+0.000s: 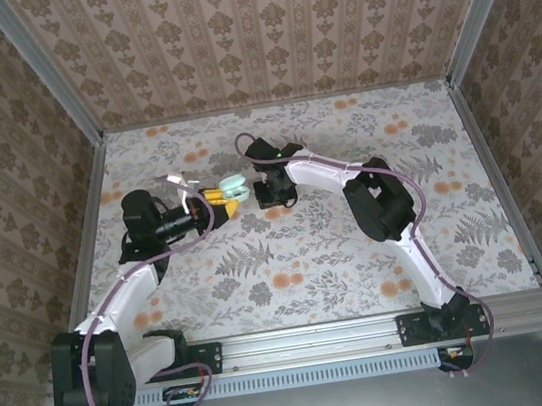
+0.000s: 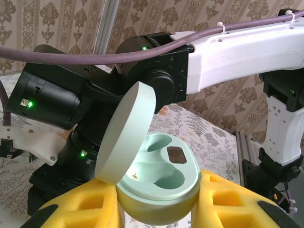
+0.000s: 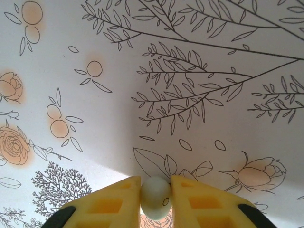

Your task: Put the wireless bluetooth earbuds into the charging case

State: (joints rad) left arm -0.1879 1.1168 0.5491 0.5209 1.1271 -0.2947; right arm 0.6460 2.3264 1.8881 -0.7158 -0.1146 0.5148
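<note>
Risk sits mostly with the right tool. Its yellow fingers pinch a small, pale, rounded earbud by its sides, above the flowered bench. The piece is smooth and curved, and the fingers meet it over a small patch. I judge it could squirt out or twist if the arm moves sharply or the squeeze tightens. A twisted earbud would meet its well at the wrong angle and sit proud or jam.

The left tool is closed on the charging case, clamping the mint-green lower shell between its own yellow fingers. It appears to hold the shell clear of the bench, with the lid hinged up at the left. Both wells look empty. In the top view the charging case is just beside the right tool, between the two arms.

The raised lid leans over part of the opening, so a descent from that side may knock it. A hard push could also rock the pebble-shaped shell in its grip, or swing the lid shut. Which well fits this earbud I cannot tell.
</note>
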